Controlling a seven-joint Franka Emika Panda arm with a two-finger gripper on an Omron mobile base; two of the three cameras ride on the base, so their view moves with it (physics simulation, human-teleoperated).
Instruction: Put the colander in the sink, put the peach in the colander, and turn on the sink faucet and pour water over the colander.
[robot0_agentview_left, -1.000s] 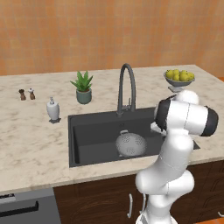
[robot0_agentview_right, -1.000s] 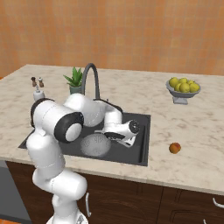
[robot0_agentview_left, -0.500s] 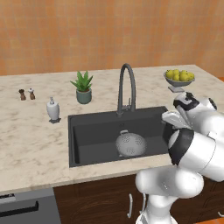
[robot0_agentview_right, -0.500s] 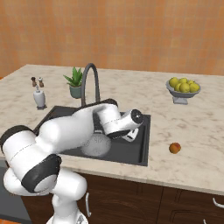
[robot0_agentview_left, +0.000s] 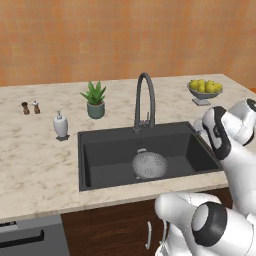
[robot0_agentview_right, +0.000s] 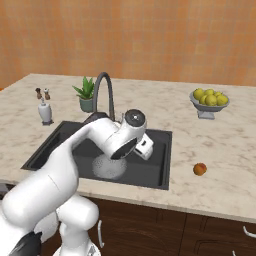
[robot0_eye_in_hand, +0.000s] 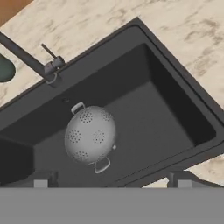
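Presently the gripper (robot0_eye_in_hand: 111, 178) hangs above the sink (robot0_eye_in_hand: 175, 109), fingers spread wide, holding nothing. Colander (robot0_eye_in_hand: 90, 135) lies dome-up on the sink floor. Peach (robot0_agentview_right: 200, 169) rests on the counter (robot0_agentview_right: 220, 165), right of the sink. Faucet (robot0_agentview_left: 145, 101) stands behind the sink.

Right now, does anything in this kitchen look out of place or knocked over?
The colander looks odd: it lies domed side up in the sink, apparently upside down, so it couldn't hold fruit. The peach sits alone on the counter.
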